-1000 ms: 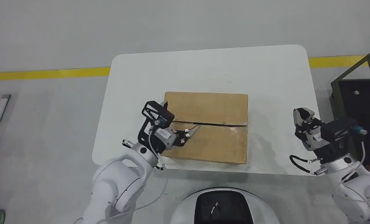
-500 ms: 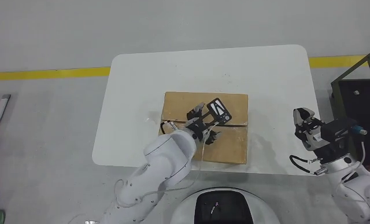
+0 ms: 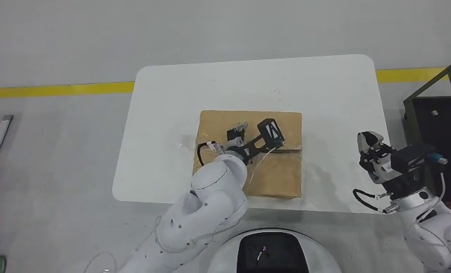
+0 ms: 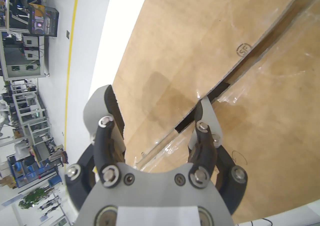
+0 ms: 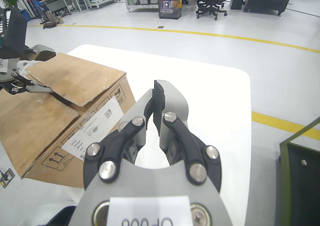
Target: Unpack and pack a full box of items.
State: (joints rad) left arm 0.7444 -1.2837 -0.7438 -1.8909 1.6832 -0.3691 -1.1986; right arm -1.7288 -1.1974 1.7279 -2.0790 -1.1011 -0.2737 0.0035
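A brown cardboard box [image 3: 278,176] lies in the middle of the white table [image 3: 169,111]. My left gripper [image 3: 237,134] stands open over its top, at the seam between the two flaps. In the left wrist view one fingertip [image 4: 203,107] is tucked into the seam gap of the box [image 4: 200,24], the other rests above the far flap. The right wrist view shows that gripper [image 5: 41,72] straddling the edge of the far flap [image 5: 75,79], which is lifted a little. My right gripper [image 3: 369,149] is shut and holds nothing [image 5: 155,102], over the table's right side, apart from the box [image 5: 45,122].
A dark green metal frame [image 3: 426,107] stands on the floor right of the table, close to the right arm [image 5: 300,162]. A white label [image 5: 92,124] is on the box's side facing the right gripper. Bare table surrounds the box.
The left arm has swung from the box's left end to over its middle. Its gripper has turned and now straddles the far flap's edge at the seam. The right arm has not moved.
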